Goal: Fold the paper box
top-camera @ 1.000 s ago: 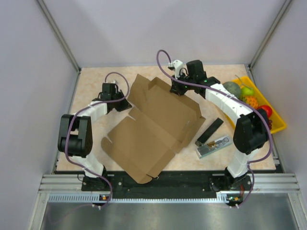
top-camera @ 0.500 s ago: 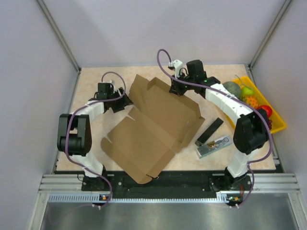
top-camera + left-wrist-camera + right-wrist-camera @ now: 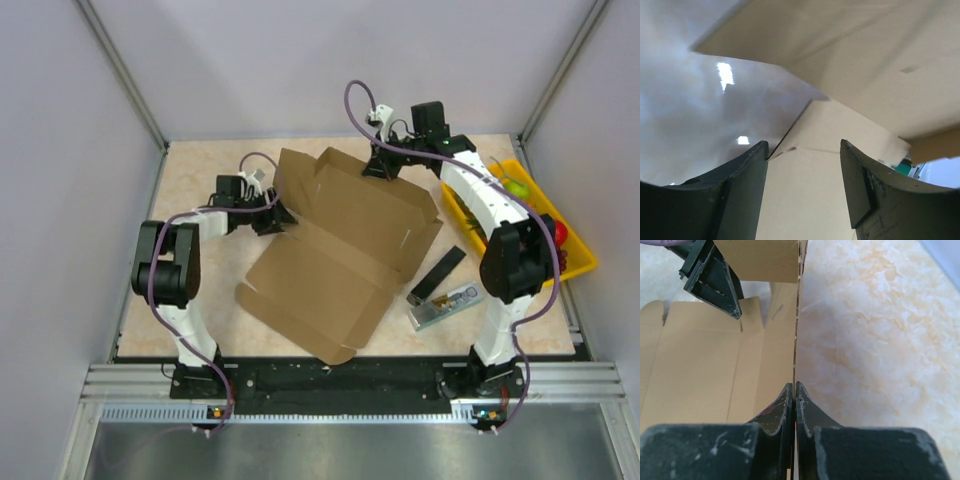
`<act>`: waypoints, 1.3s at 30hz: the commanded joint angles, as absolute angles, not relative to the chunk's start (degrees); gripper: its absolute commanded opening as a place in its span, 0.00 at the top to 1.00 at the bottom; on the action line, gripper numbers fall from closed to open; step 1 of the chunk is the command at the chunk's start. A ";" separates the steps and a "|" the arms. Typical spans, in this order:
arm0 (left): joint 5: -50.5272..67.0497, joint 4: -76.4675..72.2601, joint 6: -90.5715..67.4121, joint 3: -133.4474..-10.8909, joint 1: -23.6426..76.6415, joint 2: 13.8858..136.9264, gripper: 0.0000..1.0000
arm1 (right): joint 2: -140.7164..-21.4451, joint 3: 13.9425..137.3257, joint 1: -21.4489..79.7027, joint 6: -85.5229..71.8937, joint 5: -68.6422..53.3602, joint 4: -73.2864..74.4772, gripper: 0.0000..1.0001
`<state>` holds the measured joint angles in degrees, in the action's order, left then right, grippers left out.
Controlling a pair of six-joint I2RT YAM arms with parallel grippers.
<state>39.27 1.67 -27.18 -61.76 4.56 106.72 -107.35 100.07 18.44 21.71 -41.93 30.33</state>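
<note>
From above, the paper box (image 3: 335,265) lay opened out in the middle of the worktop (image 3: 200,170). It was turned diamond-wise, with one corner toward the arm bases and its far-left flap standing up. Its main creases ran slantwise from far-left to near-right. With the far part raised, I could not tell which axis was the longer. The left arm (image 3: 215,222) reached to the sheet's left edge by the raised flap, and the right arm (image 3: 490,200) reached to its far edge. How the jaws stood did not show from there.

The right wrist view showed the right jaws clenched on the thin upper edge of an upright cardboard wall. The fingers (image 3: 777,412) were pressed together on it, with bare worktop on one side and the sheet's inner face on the other. The left wrist view showed the left jaws released. Their fingers (image 3: 737,200) stood well apart, with pale cardboard just ahead of them, not pinched.
</note>
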 commanded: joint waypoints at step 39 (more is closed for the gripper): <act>35.77 -7.12 -27.16 -53.26 7.73 102.39 0.43 | -108.81 101.78 18.37 23.38 -44.91 32.96 1.00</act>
